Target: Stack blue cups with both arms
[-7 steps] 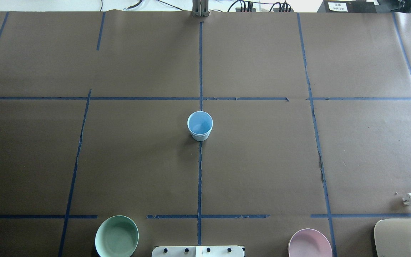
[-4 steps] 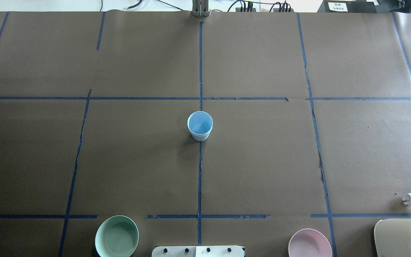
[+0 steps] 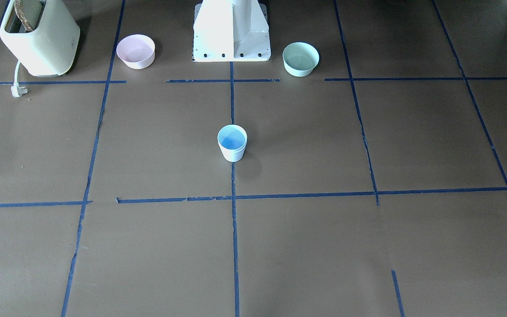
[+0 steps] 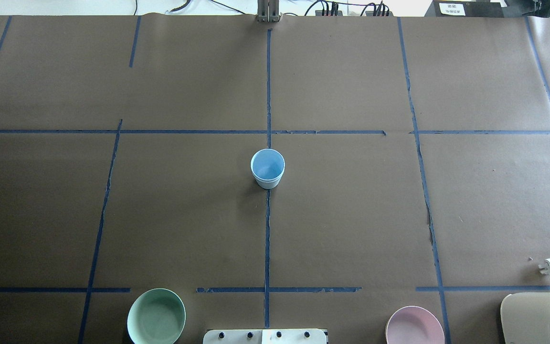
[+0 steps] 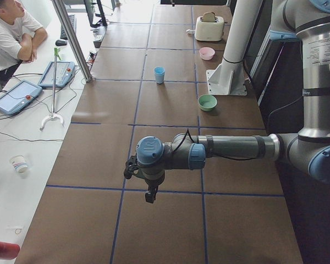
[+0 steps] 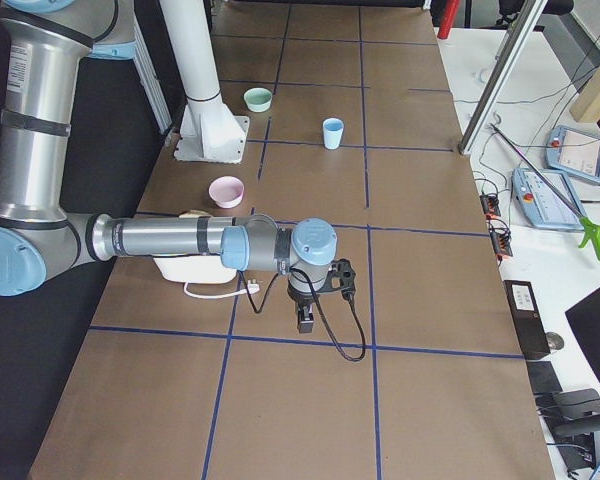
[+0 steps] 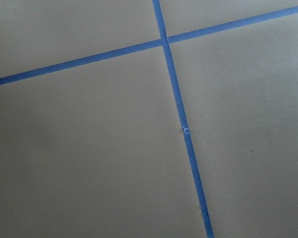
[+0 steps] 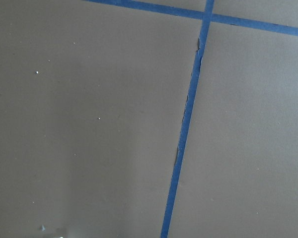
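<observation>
Paper (image 7: 89, 148), brown and crossed by blue tape (image 7: 178, 99), is all that either of my wrist cameras shows. My left gripper (image 5: 149, 198) hangs fingers-down over the table off my left end, at the tip of my left arm (image 5: 236, 147), which is stretched out level. My right gripper (image 6: 305, 325) hangs the same way off my right end, on my right arm (image 6: 170, 238). Only the side cameras catch them, so I cannot tell whether either one is open or closed, and neither is near the cups. Reading the overhead view as a clock with the table's middle at the centre, my white pedestal (image 4: 265, 336) sits at 6 o'clock. The mint-green bowl (image 4: 156, 317) is at 7, the pink bowl (image 4: 414, 327) at 5, and a cream toaster (image 4: 537, 317) at about 4. Farther out, at the centre itself, the blue cups (image 4: 268, 168) stand upright on the lengthwise tape line. They look small and tapered, whitish on the outside and brighter blue within. A second lip shows just under the top rim, so they read as one cup seated inside the other.
</observation>
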